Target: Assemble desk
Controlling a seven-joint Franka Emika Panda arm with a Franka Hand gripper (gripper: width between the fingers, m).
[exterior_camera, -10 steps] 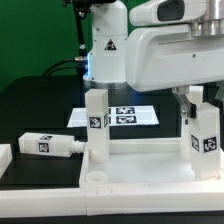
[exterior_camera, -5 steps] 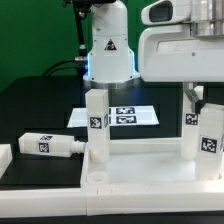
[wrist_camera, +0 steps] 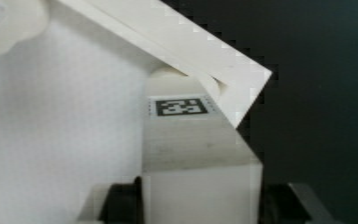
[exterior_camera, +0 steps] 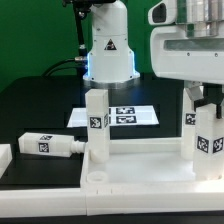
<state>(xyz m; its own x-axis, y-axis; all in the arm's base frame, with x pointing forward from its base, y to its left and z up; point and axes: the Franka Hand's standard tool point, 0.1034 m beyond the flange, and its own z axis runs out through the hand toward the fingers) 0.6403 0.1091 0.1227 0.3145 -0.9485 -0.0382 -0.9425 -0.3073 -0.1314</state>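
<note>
White plastic filled most of both views. The gripper (exterior_camera: 205, 108) stood at the exterior view's right, its jaws partly closed around the upper part of an upright leg (exterior_camera: 205, 143) that bore a black-and-white tag. In the wrist view the same leg (wrist_camera: 197, 140) ran between the two dark fingers (wrist_camera: 126, 205), which pressed its sides, and its lower end met a corner of the desk top (wrist_camera: 69, 120). Below the gripper, the desk top (exterior_camera: 140, 165) lay flat with its raised rim showing. Away from the gripper, toward the exterior view's left, a second leg (exterior_camera: 96, 125) stood upright in another corner of the top. Farther off on that side, a third leg (exterior_camera: 48, 145) lay on its side on the black surface. Behind the standing legs, the marker board (exterior_camera: 125, 115) lay flat near the arm's base (exterior_camera: 108, 50).
</note>
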